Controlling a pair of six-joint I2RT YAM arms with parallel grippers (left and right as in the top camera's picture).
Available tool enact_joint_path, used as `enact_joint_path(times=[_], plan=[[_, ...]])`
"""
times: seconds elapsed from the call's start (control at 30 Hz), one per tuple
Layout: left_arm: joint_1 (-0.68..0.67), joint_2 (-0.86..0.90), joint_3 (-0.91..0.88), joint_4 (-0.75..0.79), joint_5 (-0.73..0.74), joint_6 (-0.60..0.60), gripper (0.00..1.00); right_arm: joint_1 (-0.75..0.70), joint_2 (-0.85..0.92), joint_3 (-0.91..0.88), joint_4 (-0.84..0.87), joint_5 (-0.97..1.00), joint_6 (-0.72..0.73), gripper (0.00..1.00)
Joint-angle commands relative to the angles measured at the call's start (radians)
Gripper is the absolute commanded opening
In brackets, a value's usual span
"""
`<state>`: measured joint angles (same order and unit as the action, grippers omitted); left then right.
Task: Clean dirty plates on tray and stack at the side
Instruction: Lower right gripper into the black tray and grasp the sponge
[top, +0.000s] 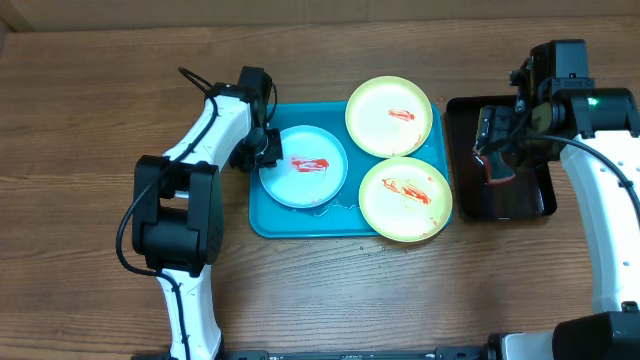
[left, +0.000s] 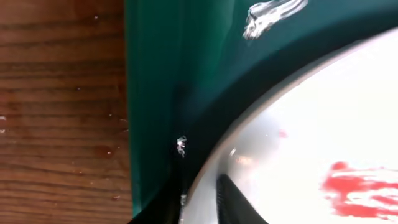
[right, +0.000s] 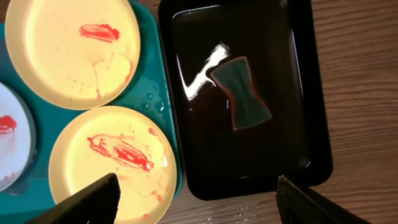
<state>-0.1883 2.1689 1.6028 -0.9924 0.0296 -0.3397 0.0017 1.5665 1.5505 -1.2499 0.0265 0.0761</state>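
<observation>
Nearest item, left wrist lens: rim of the pale blue-white plate (left: 311, 118), one red smear, unwiped, sitting at the left end of the turquoise tray (left: 155, 74). Left pincer (top: 266, 150): one dark finger (left: 231, 198) lies on the plate's inner slope and the jaws straddle the rim; I cannot tell whether they actually pinch it. Purpose, as I read it: to steady or tilt this plate for wiping. Rear yellow-green plate (top: 390, 115) and front yellow-green plate (top: 405, 197): both smeared red, side by side at the tray's right end, the front one overhanging the rim. Right pincer (right: 196, 205): jaws wide apart, carrying nothing, hanging over the black tray (right: 311, 124). Sponge (right: 242, 93): flat in that tray, wet sheen beside it; I judge the right arm is placed to collect it. Wooden surface (top: 100, 100): no plate stacked on it; all three await cleaning.
</observation>
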Motion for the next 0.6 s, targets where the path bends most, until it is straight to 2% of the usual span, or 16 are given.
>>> enact_joint_path(times=[0.0, 0.03, 0.17, 0.3, 0.57], plan=[[-0.002, 0.017, -0.037, 0.003, -0.011, 0.011, 0.11, 0.003, -0.005, 0.022, 0.007, 0.052, 0.003, 0.82], [-0.002, 0.017, -0.037, 0.003, -0.011, 0.011, 0.04, 0.003, -0.005, 0.022, 0.007, 0.058, 0.003, 0.81], [-0.002, 0.017, -0.037, 0.004, -0.011, 0.011, 0.04, -0.002, -0.005, 0.022, 0.008, 0.063, 0.001, 0.82], [-0.002, 0.017, -0.037, 0.009, -0.011, 0.011, 0.04, -0.067, -0.001, 0.022, 0.030, 0.049, -0.002, 0.79], [-0.002, 0.017, -0.037, 0.025, -0.011, 0.010, 0.04, -0.258, 0.076, 0.022, 0.097, -0.172, -0.108, 0.73]])
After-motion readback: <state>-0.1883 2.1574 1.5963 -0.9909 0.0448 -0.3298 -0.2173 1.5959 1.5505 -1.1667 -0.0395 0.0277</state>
